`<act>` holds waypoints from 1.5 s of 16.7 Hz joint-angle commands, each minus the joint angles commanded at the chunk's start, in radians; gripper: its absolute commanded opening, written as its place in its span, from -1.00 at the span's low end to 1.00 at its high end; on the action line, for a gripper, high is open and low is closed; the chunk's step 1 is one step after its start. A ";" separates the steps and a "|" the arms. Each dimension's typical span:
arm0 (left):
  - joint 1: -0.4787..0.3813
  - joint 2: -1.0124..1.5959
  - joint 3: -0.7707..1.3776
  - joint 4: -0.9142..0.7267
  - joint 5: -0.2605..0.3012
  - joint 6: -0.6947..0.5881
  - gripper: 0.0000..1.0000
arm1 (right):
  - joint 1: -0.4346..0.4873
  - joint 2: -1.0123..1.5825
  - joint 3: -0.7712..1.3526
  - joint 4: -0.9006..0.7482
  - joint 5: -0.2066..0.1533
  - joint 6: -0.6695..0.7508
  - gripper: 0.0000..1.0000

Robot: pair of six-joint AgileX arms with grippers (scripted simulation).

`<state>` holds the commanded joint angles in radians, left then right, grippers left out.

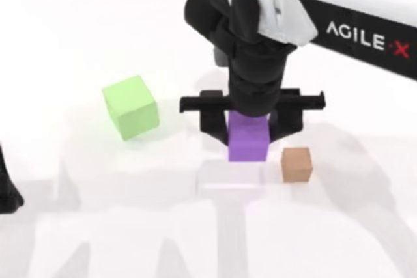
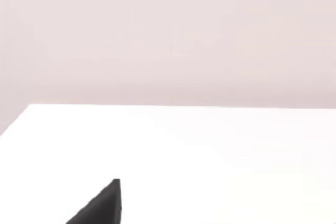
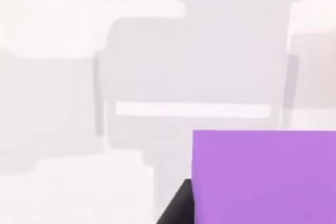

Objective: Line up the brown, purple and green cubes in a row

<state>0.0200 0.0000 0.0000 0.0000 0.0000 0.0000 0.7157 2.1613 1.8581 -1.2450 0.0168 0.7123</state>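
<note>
Right gripper [image 1: 249,133]: over the middle of the bench [image 1: 78,43], the arm reaching in from two o'clock, its black fingers [image 1: 212,128] clamped on either side of the purple cube.
Purple cube [image 1: 248,138]: gripped between those fingers at the centre of the scene, and it looks lifted, with a pale square shadow lying on the bench just at six o'clock of it. In the right wrist view the purple cube [image 3: 262,177] fills the near corner, with a dark finger edge [image 3: 178,208] beside it.
Brown cube [image 1: 296,164]: sits on the bench at four o'clock of the purple one, close by but apart.
Green cube [image 1: 130,107]: rests on the bench at nine o'clock of the purple cube, well apart, turned slightly askew.
Left arm [image 1: 8,190]: parked at the bench's nine o'clock edge, only a dark sliver showing; its own view shows bare bench and one black tip [image 2: 100,205], so I cannot tell how its fingers stand.
</note>
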 joint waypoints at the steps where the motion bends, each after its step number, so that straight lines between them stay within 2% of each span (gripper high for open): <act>1: 0.000 0.000 0.000 0.000 0.000 0.000 1.00 | 0.002 0.001 0.002 -0.001 0.000 0.003 -1.00; 6: 0.000 0.000 0.000 0.000 0.000 0.000 1.00 | -0.001 -0.001 -0.011 0.018 -0.001 0.003 -1.00; 14: 0.000 0.000 0.000 0.000 0.000 0.000 1.00 | 0.005 0.052 -0.178 0.231 0.001 0.007 -1.00; 19: 0.000 0.000 0.000 0.000 0.000 0.000 1.00 | 0.006 0.056 -0.191 0.247 0.001 0.007 -1.00; 25: 0.000 0.000 0.000 0.000 0.000 0.000 1.00 | 0.006 0.056 -0.191 0.247 0.001 0.007 -0.10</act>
<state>0.0200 0.0000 0.0000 0.0000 0.0000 0.0000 0.7216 2.2173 1.6670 -0.9978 0.0174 0.7193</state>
